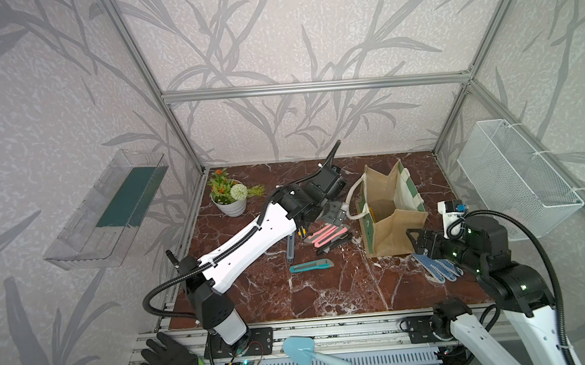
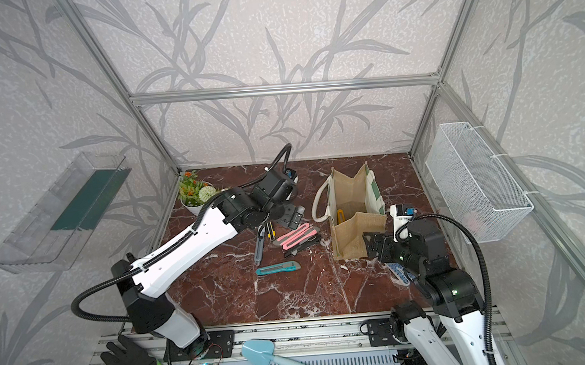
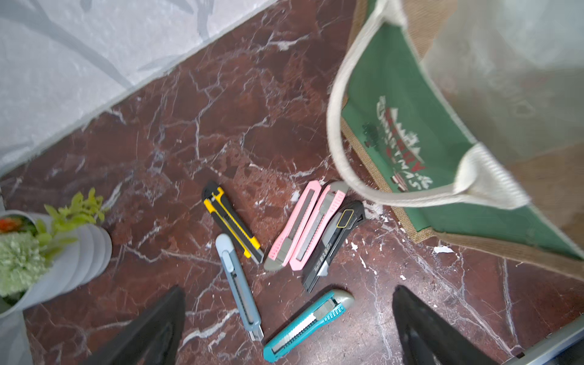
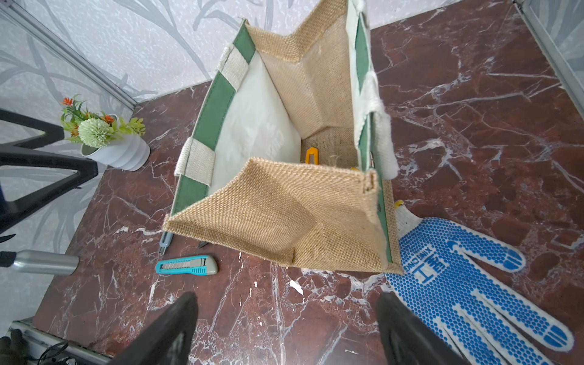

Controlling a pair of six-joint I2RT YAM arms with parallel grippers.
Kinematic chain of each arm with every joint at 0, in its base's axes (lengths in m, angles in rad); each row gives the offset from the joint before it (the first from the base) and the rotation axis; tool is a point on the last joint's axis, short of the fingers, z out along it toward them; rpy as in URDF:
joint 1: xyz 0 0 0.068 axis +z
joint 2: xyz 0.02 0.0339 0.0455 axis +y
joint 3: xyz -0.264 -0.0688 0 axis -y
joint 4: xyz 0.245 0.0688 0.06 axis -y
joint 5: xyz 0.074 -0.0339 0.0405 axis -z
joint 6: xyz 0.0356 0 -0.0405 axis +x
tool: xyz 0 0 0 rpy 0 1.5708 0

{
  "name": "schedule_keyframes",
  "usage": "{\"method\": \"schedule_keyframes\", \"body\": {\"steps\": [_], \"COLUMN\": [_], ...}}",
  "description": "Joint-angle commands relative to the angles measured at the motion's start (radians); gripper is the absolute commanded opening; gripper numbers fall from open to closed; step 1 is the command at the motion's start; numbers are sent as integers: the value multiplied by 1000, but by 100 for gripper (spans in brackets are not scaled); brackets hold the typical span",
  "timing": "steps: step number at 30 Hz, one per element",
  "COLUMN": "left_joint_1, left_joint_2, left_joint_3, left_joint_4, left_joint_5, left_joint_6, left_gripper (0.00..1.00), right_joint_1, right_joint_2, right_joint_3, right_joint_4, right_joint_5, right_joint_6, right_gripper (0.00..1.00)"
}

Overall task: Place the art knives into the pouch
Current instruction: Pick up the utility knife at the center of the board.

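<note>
The pouch (image 1: 393, 232) (image 2: 354, 235) stands open and upright at the right of the marble table, green printed face (image 3: 410, 132) toward the left arm. A yellow art knife (image 4: 312, 155) (image 2: 340, 216) lies inside on its bottom. Several more art knives lie left of it: teal (image 3: 308, 322) (image 1: 311, 266), blue-grey (image 3: 238, 284), yellow-black (image 3: 232, 221), two pink (image 3: 294, 224), black (image 3: 335, 246). My left gripper (image 3: 289, 289) (image 1: 335, 214) hangs open and empty above them, beside the pouch's rope handle. My right gripper (image 4: 288, 295) (image 1: 414, 240) stands open and empty just in front of the pouch (image 4: 284, 215).
A blue-dotted glove (image 4: 467, 284) (image 1: 438, 266) lies by the pouch under the right arm. A potted plant (image 1: 230, 194) stands back left. A wire-mesh basket (image 1: 516, 178) hangs on the right wall, a clear shelf (image 1: 106, 210) on the left. A black glove (image 1: 171, 364) and blue trowel (image 1: 306, 353) rest on the front rail.
</note>
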Motion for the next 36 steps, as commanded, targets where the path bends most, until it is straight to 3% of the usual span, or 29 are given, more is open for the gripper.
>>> {"method": "schedule_keyframes", "body": {"steps": [1,10,16,23,36], "left_joint_1": [35,145,203,247,269], "left_joint_2": [-113,-292,-348,-334,-215], "left_joint_3": [-130,-476,-635,-722,-754], "left_joint_4": [56,107,178,215,292], "left_joint_5": [27,121,206,253,276], "left_joint_6": [-88,-189,-221,-222,-251], "left_gripper": [99,98,95,92,72], "right_joint_1": [-2,-2,-2,-2,-2], "right_joint_2": [12,60,63,60,66], "right_joint_3": [30,67,56,34,35], "right_joint_4": [11,-2,15,24,12], "right_joint_5": [-43,-125,-175,-182,-139], "right_joint_6": [-17,-77,-45,-4,15], "right_gripper": [89,90,90,90,90]}}
